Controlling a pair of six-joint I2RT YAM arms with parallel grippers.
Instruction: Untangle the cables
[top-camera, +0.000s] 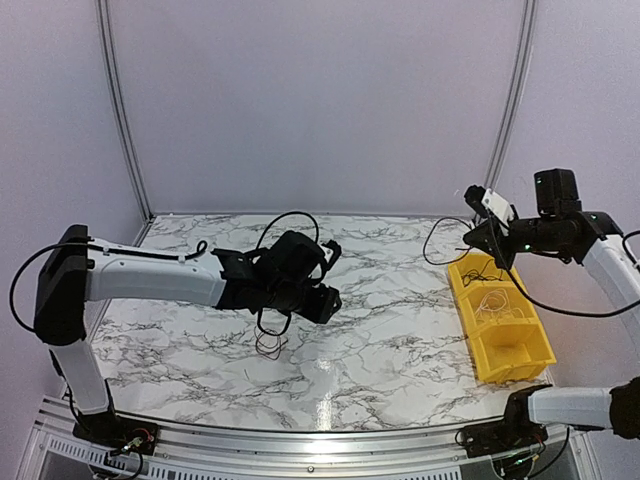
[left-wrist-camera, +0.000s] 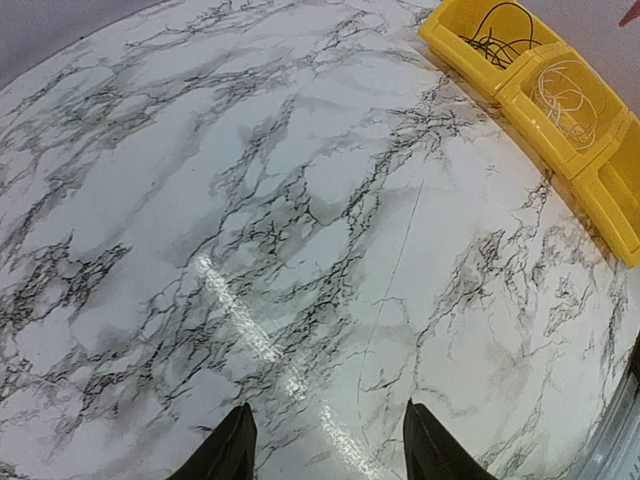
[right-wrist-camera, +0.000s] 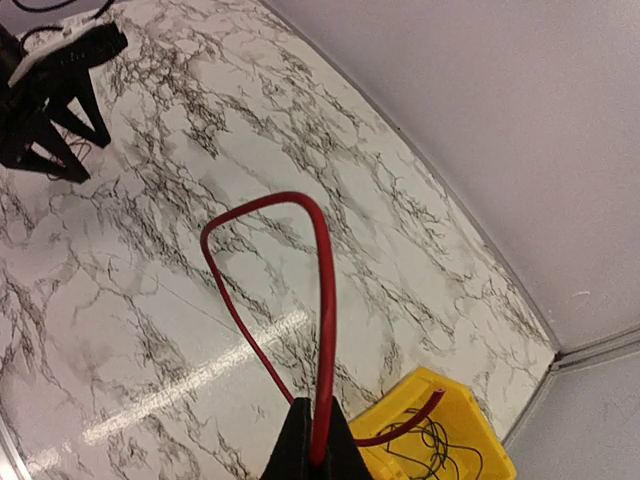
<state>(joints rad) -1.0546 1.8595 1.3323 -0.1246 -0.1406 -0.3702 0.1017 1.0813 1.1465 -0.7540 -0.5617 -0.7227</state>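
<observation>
The right hand (right-wrist-camera: 315, 445) pinches a red cable (right-wrist-camera: 328, 300) near the yellow bin (right-wrist-camera: 460, 415); the left hand (left-wrist-camera: 328, 450) hangs released over the counter (left-wrist-camera: 300, 200)

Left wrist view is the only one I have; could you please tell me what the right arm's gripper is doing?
Observer: The right gripper is shut on a thin red cable, whose loop sticks out beyond its fingertips.
Operator: Thank you. Where is it relative to the yellow plastic bin?
Observer: It hovers over the bin's far end, by the compartment that holds black wires.
Operator: Are any cables lying on the white marble-patterned table?
Observer: Yes, a small tangle of thin dark wires lies on the table beneath the wrist of the left arm, outside your view.
</observation>
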